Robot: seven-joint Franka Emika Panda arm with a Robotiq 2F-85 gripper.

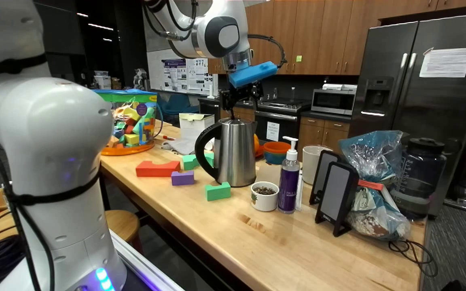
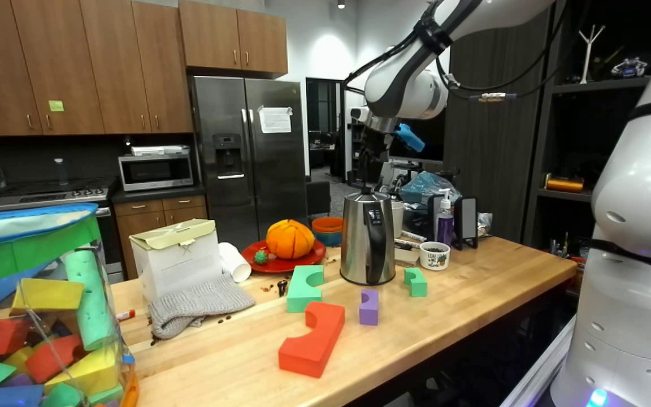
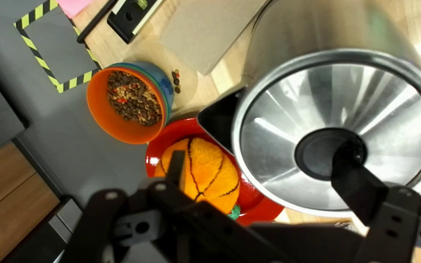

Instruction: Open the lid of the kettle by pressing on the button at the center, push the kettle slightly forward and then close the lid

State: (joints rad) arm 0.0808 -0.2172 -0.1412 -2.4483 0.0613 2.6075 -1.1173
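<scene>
Kettle stands upright on the bench, with its lid down flat. The fingers are wide apart and hold nothing. One tip is at the black button in the middle of the kettle's top; I can't tell if it is pushing. The other hangs out past the kettle's side. A red plate with an orange pumpkin sits near the kettle's spout, and so do stacked bowls with brown bits. A red block and a purple block lie near the kettle's handle.
</scene>
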